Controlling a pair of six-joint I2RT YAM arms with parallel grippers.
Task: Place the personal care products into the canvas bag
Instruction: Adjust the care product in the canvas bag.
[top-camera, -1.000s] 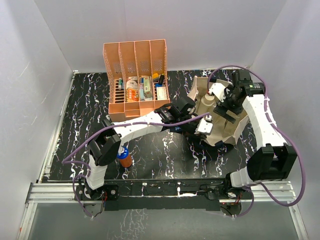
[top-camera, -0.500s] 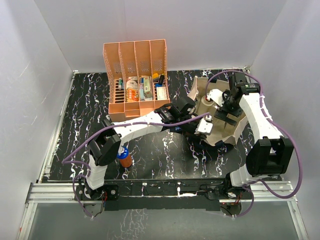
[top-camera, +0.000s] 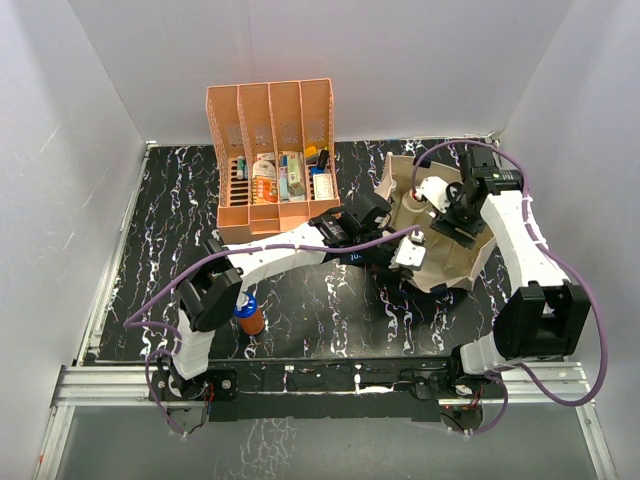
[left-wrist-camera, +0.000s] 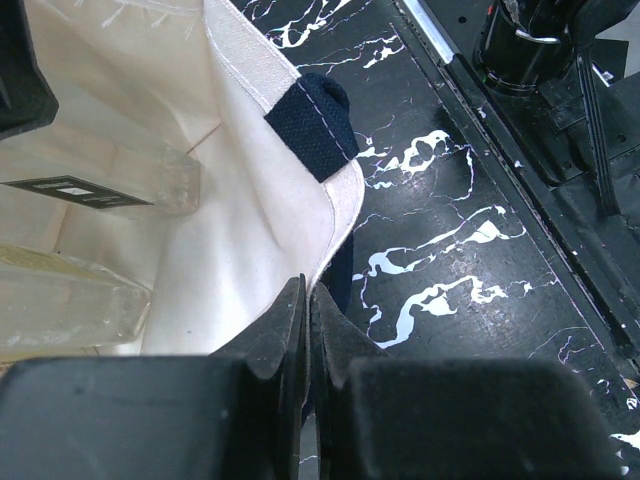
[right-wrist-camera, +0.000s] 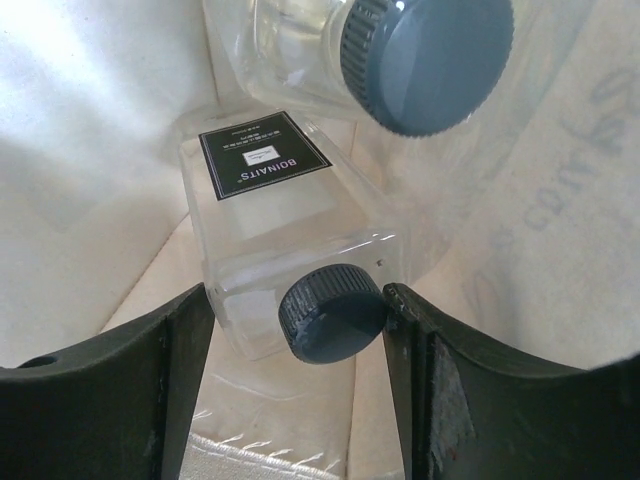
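**Two clear bottles in the tote, one brown bottle out on the worktop**

By the near left corner of the black marbled worktop (top-camera: 170, 230), the orange-brown blue-capped bottle (top-camera: 249, 316) stands upright, just beside the left arm's elbow and well apart from the bag. At the far edge, left of centre, sits the orange file rack (top-camera: 270, 120), with small packs and bottles in its slots.

The left arm reaches across to the right half. The left gripper (top-camera: 404, 252) (left-wrist-camera: 306, 300) has its claw pressed together on the near-left rim of the canvas bag (top-camera: 462, 262) (left-wrist-camera: 250, 180), pinching the cream cloth just beside a navy strap (left-wrist-camera: 315, 120).

The bag stands open near the right edge. Inside it lies the clear square dark-capped bottle (right-wrist-camera: 290, 230) (left-wrist-camera: 110, 185), label up. The clear grey-capped bottle (right-wrist-camera: 380, 55) lies just past it.

The right gripper (top-camera: 452, 212) (right-wrist-camera: 297, 290) hangs inside the bag's mouth with its claw spread. Its fingers (right-wrist-camera: 150, 380) stand on either side of the square bottle's dark cap. Whether the fingers touch the bottle's shoulders I cannot tell.
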